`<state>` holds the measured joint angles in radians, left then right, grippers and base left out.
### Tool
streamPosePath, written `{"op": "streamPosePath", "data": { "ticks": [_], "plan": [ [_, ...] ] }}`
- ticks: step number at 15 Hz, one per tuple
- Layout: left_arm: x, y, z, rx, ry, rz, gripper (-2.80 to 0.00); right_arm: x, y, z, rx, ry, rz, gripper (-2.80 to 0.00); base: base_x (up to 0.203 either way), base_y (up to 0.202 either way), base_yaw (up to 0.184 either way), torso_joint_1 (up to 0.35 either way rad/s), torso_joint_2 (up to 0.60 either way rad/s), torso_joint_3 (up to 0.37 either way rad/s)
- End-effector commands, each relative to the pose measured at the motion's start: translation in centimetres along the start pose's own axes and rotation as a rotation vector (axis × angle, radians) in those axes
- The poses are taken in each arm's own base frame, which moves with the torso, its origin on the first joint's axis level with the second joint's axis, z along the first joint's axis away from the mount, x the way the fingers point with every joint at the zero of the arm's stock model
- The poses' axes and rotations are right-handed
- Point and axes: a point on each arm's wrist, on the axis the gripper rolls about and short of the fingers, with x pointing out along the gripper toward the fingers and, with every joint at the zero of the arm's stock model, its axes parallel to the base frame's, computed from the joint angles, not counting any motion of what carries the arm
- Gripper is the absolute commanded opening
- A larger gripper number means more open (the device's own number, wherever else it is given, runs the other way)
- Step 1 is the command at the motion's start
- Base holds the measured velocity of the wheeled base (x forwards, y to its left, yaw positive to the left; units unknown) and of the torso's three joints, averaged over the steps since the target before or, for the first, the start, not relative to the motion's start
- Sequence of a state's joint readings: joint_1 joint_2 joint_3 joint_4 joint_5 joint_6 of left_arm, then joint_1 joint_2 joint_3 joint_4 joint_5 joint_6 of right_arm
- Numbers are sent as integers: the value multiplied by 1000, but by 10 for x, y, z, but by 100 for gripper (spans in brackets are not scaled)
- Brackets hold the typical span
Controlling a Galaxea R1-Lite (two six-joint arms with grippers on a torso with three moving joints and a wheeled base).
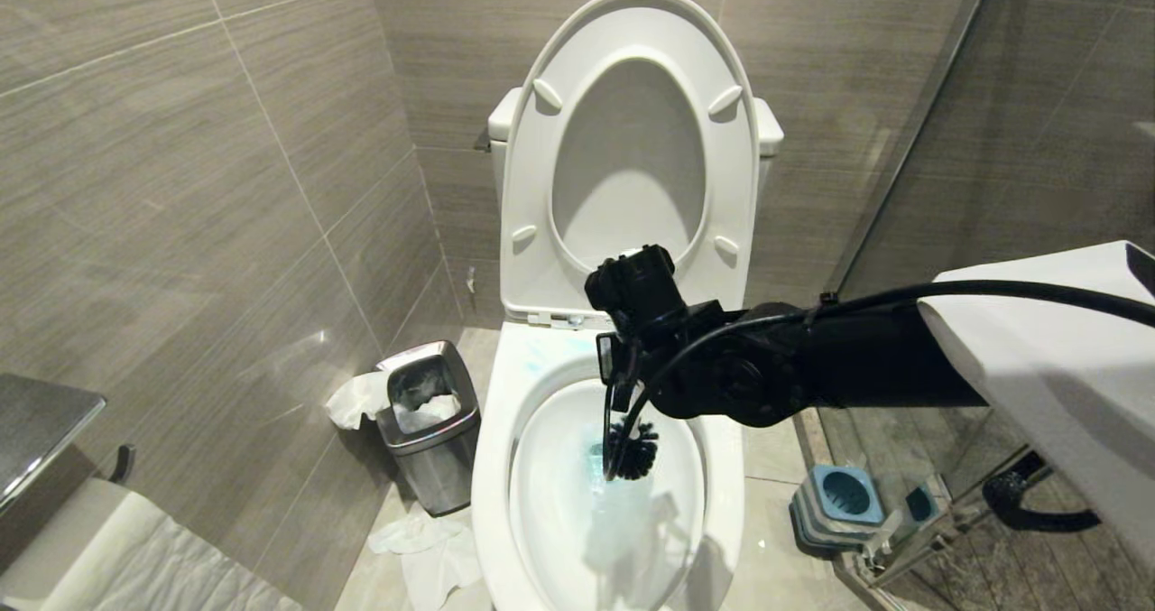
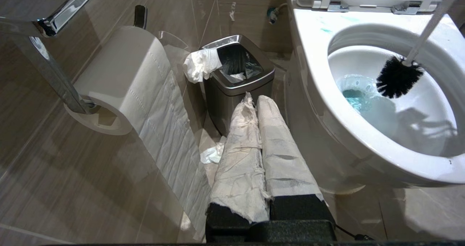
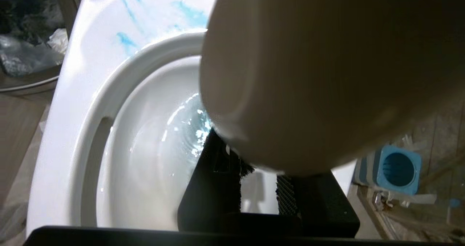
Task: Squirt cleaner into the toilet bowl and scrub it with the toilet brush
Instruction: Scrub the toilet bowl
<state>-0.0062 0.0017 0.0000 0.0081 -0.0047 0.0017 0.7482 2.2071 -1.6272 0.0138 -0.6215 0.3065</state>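
The white toilet bowl [image 1: 492, 467] stands in the middle with its seat and lid [image 1: 541, 187] raised. Turquoise cleaner smears the rim [image 3: 127, 40] and tints the water [image 2: 354, 97] teal. My right gripper [image 1: 618, 376] reaches in from the right, above the basin, shut on the toilet brush's whitish handle [image 2: 432, 24]. The black bristle head [image 1: 632, 448] hangs inside the basin just above the water. In the right wrist view the handle's rounded tip [image 3: 308, 75] hides the fingertips. My left gripper [image 2: 256, 100], its fingers wrapped in white paper, is shut and empty, parked low beside the bowl.
A steel waste bin [image 1: 429, 421] with paper in it stands to the left of the bowl, with paper scraps [image 1: 424, 548] on the floor. The blue-grey brush holder [image 1: 844, 498] sits on the right by the glass shower wall [image 1: 993, 142]. A toilet roll [image 2: 120, 79] hangs on the left wall.
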Motion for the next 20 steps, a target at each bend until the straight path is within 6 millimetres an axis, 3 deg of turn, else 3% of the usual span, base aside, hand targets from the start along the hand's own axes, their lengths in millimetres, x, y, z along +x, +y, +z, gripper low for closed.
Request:
{"op": "streamPosePath", "data": {
  "ticks": [1, 6, 12, 16, 20],
  "plan": [
    [0, 0, 0, 0, 1, 0, -280, -22, 0, -2, 16, 5, 21, -280, 0, 0, 0, 0, 0, 0],
    [0, 0, 0, 0, 1, 0, -280, -43, 27, -25, 2, 35, 90, -280, 0, 0, 0, 0, 0, 0],
    [0, 0, 0, 0, 1, 0, -280, -39, 53, -27, 0, 15, 131, -280, 0, 0, 0, 0, 0, 0],
    [0, 0, 0, 0, 1, 0, -280, -21, 69, -27, 10, -4, 130, -280, 0, 0, 0, 0, 0, 0],
    [0, 0, 0, 0, 1, 0, -280, 20, 65, -20, 31, -34, 78, -280, 0, 0, 0, 0, 0, 0]
  ]
}}
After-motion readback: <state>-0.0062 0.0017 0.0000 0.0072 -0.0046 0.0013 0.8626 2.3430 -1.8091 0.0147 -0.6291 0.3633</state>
